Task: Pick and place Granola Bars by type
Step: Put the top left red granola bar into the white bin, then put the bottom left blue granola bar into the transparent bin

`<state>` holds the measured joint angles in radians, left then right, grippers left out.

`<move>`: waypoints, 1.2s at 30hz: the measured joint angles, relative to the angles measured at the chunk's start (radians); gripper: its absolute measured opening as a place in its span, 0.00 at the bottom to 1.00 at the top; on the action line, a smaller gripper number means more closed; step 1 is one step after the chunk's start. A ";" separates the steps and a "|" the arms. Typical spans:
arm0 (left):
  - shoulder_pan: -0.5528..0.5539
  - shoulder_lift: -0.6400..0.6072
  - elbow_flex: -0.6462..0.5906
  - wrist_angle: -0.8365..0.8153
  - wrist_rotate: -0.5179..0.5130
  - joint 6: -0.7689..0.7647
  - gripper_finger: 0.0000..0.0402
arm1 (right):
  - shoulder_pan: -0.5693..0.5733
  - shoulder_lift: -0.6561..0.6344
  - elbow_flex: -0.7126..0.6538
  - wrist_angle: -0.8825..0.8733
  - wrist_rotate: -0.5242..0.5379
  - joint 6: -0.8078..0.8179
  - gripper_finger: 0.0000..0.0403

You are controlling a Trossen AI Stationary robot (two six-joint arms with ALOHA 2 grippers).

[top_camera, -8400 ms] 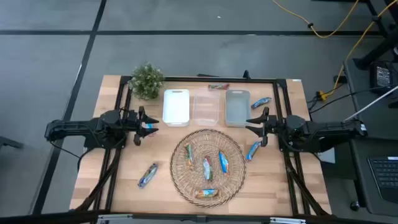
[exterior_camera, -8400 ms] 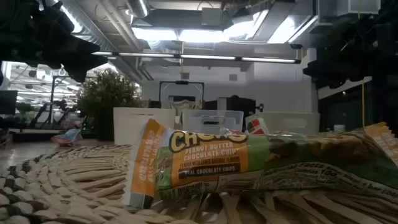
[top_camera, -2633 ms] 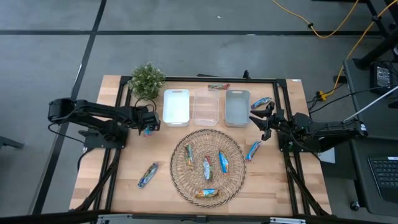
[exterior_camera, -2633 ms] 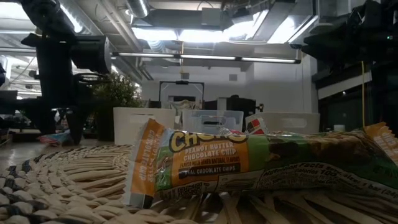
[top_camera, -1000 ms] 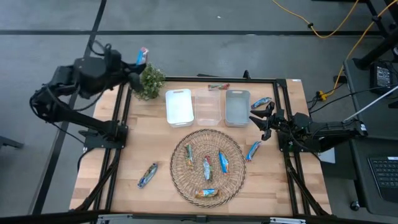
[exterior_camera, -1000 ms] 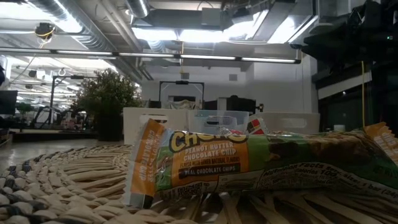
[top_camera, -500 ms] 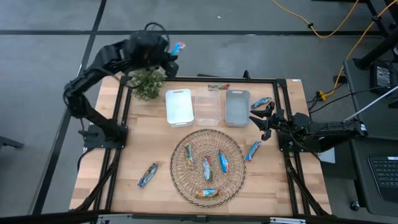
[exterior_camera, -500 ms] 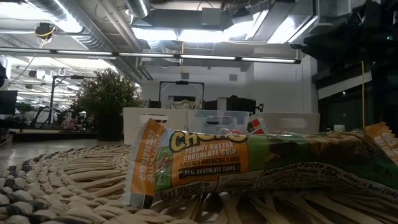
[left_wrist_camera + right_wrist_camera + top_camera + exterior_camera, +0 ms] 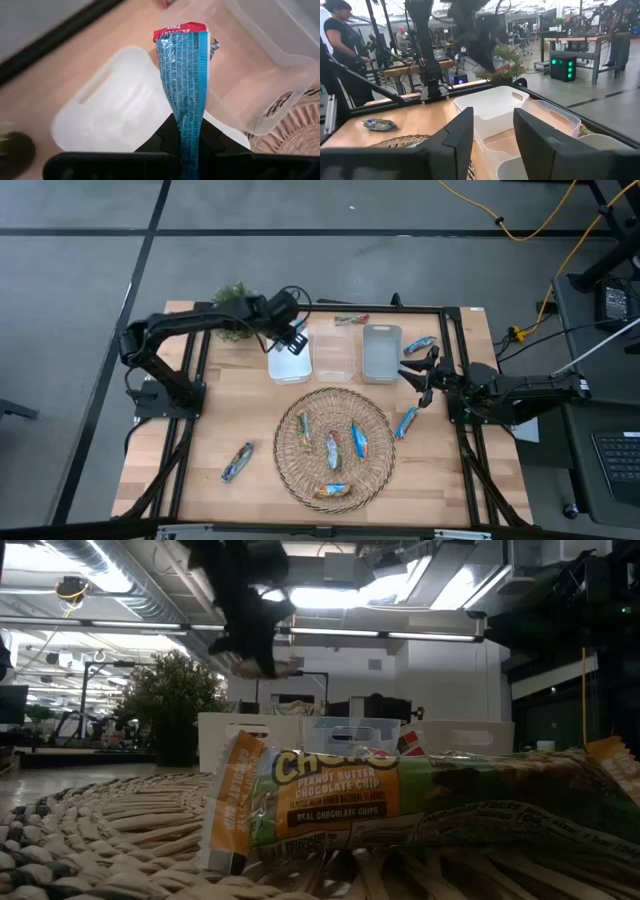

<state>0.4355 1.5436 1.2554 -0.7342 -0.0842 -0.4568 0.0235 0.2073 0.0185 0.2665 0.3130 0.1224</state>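
My left gripper (image 9: pixel 296 337) is shut on a blue granola bar (image 9: pixel 184 75) above the white bin (image 9: pixel 281 362); the low view shows it up high (image 9: pixel 262 665). My right gripper (image 9: pixel 420 367) waits open at the table's right, holding nothing, its fingers (image 9: pixel 451 145) pointing at the bins. Several bars lie in the round wicker tray (image 9: pixel 283 420), a green-orange one (image 9: pixel 400 800) closest to the low camera. Loose blue bars (image 9: pixel 407 421) lie flat on the table at the near left (image 9: pixel 238 462), right of the tray and beside the grey bin (image 9: pixel 420 345). One bar (image 9: pixel 351 320) lies behind the clear bin. My left gripper pinches the blue bar by one end (image 9: pixel 185 131) between its two fingers (image 9: pixel 215 141). The bar runs along the fingers and juts out past their tips, its red-edged far end (image 9: pixel 180 31) free. It is lifted clear, over the white bin (image 9: pixel 115 110).
Three bins stand in a row at the far side: white, clear (image 9: pixel 334 355) and grey (image 9: pixel 381 352). A small potted plant (image 9: pixel 230 292) stands at the far left corner. A black frame runs around the table. People stand in the room beyond (image 9: pixel 340 45).
My left gripper has swung from high beyond the table's far left corner, past the plant, toward the right and down, and now hangs over the white bin. It has kept the blue bar, which has travelled with it. My right gripper has stayed still.
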 joint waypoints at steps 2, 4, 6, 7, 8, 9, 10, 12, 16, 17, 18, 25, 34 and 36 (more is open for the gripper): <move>0.001 0.000 -0.032 0.007 0.000 -0.021 0.04 | 0.000 0.000 0.000 0.000 0.000 0.009 0.35; 0.001 0.000 -0.048 0.013 0.000 -0.028 0.04 | 0.000 0.000 0.000 0.000 -0.001 0.010 0.35; 0.001 0.000 -0.054 0.009 0.000 -0.028 0.04 | 0.000 0.000 0.000 0.000 -0.001 0.008 0.35; 0.001 0.000 -0.055 0.006 0.000 -0.028 0.05 | 0.000 0.000 0.000 0.000 -0.001 0.008 0.35; 0.000 0.000 -0.054 0.009 0.000 -0.029 0.06 | 0.000 0.000 0.000 0.000 -0.001 0.009 0.35; 0.000 -0.001 -0.054 0.013 0.002 -0.032 0.07 | 0.000 0.000 0.000 0.000 -0.001 0.009 0.35; 0.000 -0.001 -0.054 0.013 0.001 -0.035 0.09 | 0.000 0.000 0.000 0.000 -0.001 0.009 0.35; 0.000 -0.001 -0.054 0.012 0.001 -0.038 0.14 | 0.000 0.000 0.000 0.000 -0.001 0.009 0.35; 0.000 -0.001 -0.054 0.011 0.020 -0.036 0.25 | 0.000 0.000 0.000 -0.001 -0.001 0.008 0.35; 0.000 -0.002 -0.054 0.011 0.032 -0.035 0.28 | 0.000 0.000 0.000 -0.001 -0.001 0.008 0.35; 0.000 -0.004 -0.054 0.010 0.040 -0.031 0.31 | 0.000 0.000 0.000 -0.001 -0.001 0.008 0.35; 0.000 -0.062 -0.019 0.006 0.060 -0.036 0.46 | 0.000 0.000 0.000 -0.001 -0.001 0.008 0.35; -0.059 -0.281 0.095 -0.003 0.213 0.032 0.46 | 0.000 0.000 0.000 0.000 0.000 0.005 0.35; -0.101 -0.358 0.100 -0.004 0.294 -0.015 0.46 | 0.000 0.000 0.000 0.000 -0.001 0.006 0.35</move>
<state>0.3345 1.1858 1.3555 -0.7380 0.2096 -0.4717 0.0238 0.2073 0.0185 0.2661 0.3123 0.1279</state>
